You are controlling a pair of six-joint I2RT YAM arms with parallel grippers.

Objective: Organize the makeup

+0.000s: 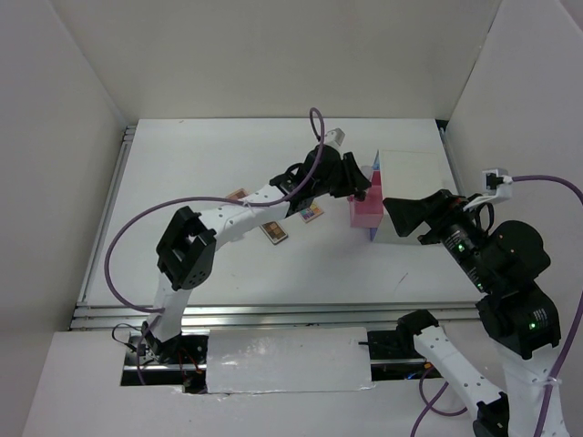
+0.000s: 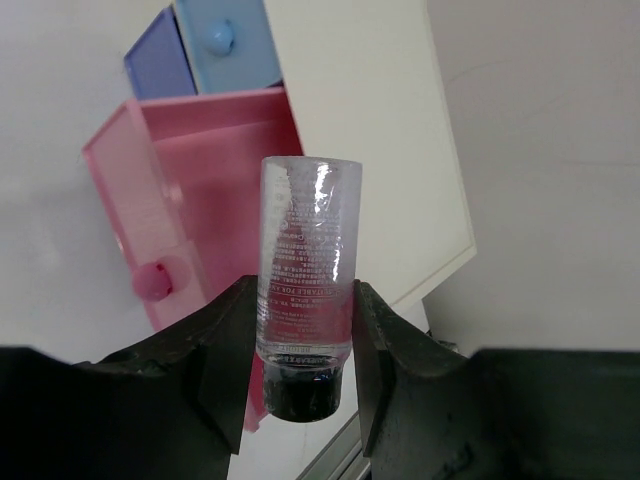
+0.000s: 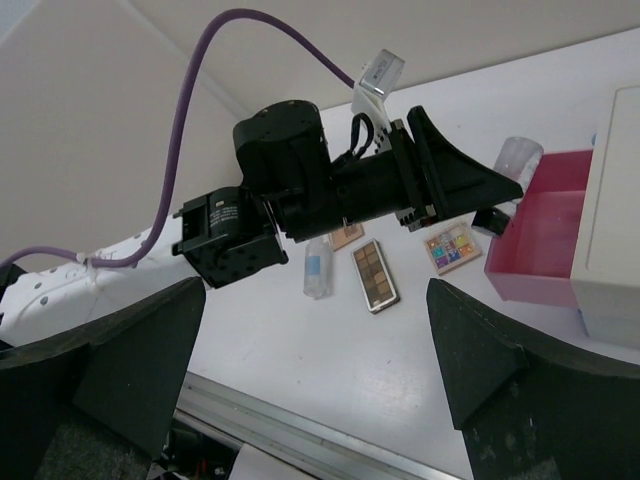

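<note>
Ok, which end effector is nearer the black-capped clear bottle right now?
Left. The left end effector grips the bottle between its fingers by the pink drawer; the right end effector is open, apart from it.

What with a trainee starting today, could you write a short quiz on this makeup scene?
1. True or false: the left gripper is empty.
2. The open drawer near the left gripper is: A green, B pink, C yellow.
3. Fill in: the right gripper is ___ (open or shut).
Key: 1 false, it grips the clear bottle; 2 B; 3 open.
</note>
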